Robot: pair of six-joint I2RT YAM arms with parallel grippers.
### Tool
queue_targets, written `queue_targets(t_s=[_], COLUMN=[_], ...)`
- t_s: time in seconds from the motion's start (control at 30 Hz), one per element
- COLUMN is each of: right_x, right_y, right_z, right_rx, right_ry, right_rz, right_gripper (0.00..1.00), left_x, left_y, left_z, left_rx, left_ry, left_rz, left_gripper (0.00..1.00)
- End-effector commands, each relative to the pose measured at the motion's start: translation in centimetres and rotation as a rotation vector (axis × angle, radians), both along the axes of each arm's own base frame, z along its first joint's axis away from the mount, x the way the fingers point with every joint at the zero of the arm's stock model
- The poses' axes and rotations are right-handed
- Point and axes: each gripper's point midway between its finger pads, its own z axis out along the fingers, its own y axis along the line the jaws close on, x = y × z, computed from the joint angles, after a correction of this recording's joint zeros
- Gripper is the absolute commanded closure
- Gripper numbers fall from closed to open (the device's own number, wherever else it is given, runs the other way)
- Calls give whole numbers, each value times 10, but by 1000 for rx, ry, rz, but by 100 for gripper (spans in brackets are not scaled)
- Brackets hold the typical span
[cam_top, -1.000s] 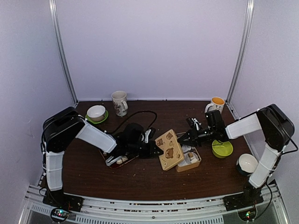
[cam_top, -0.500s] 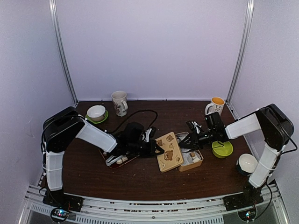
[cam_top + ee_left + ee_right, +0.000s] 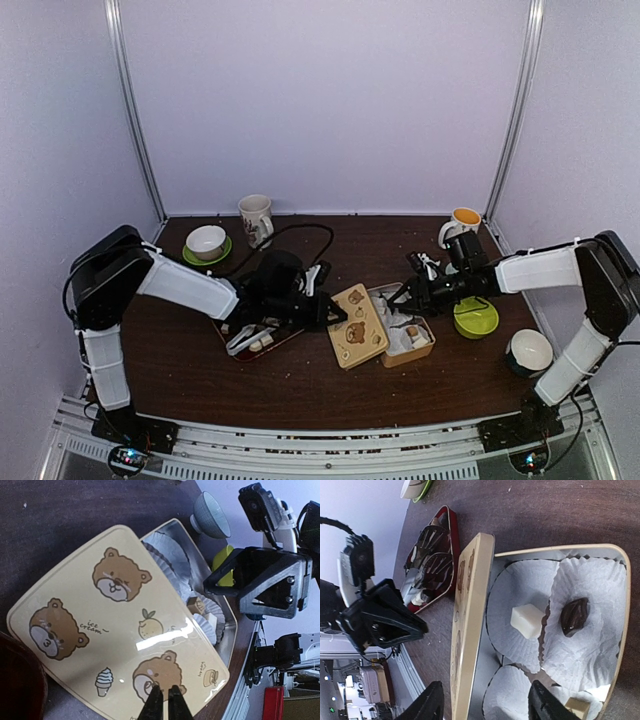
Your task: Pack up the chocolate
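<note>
An open tin box [image 3: 425, 350] lined with white paper cups holds a white chocolate [image 3: 527, 620], a brown chocolate [image 3: 573, 615] and another white piece [image 3: 575, 707]. Its cream bear-printed lid [image 3: 357, 326] leans tilted against the box's left side and fills the left wrist view [image 3: 120, 625]. My left gripper [image 3: 335, 313] is shut, its fingertips [image 3: 165, 702] against the lid's face. My right gripper [image 3: 405, 300] is open over the box, its jaws either side of the lid's edge [image 3: 470, 625] and the cups [image 3: 487, 705]. More chocolate pieces [image 3: 262, 343] lie in a red tray [image 3: 228, 331].
Silver tongs [image 3: 422, 550] lie in the red tray. A white mug [image 3: 256, 220] and a bowl on a green saucer [image 3: 206, 242] stand back left. An orange-filled mug [image 3: 463, 224], a green bowl [image 3: 475, 318] and a white bowl [image 3: 528, 350] stand right.
The lid is still leaning against the box. My right gripper has opened over the box. My left arm has risen a little.
</note>
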Motion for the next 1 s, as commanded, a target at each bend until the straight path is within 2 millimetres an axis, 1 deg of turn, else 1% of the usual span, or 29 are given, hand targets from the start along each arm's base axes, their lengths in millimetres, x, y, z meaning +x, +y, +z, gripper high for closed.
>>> queue_targets(t_s=[0.0,0.1,0.23,0.3,0.4,0.5,0.6,0.73,0.77,0.83,0.97], right_x=[1,5,17,22,24,21,14,6,3,-2,-4], right_y=[-6,-16,-39,-48,-56,-51,-38,-14,-8,3,15], right_z=[8,19,30,31,21,6,-4,-8,-8,-10,-8], right_rx=[-99,-155,-308,-373,-433,-407,-342,-256,-243,-225,-193], right_ry=[-42,-94,-170,-198,-183,-141,-108,-86,-79,-72,-74], right_rz=[-20,-54,-105,-120,-130,-128,-110,-79,-67,-50,-57], right_gripper=[41,41,38,32,22,11,4,3,3,0,0], left_x=[-4,-9,-15,-18,-20,-19,-18,-14,-12,-10,-7], left_y=[13,28,48,56,61,59,56,54,52,50,47], left_z=[15,5,-16,-26,-40,-52,-58,-68,-69,-71,-75], left_rx=[30,95,205,248,296,323,333,376,377,380,382], left_ry=[-53,-33,11,29,50,73,84,94,92,93,93], left_rz=[8,25,54,64,64,57,58,50,49,49,50], left_gripper=[91,89,87,85,84,84,84,84,84,84,84])
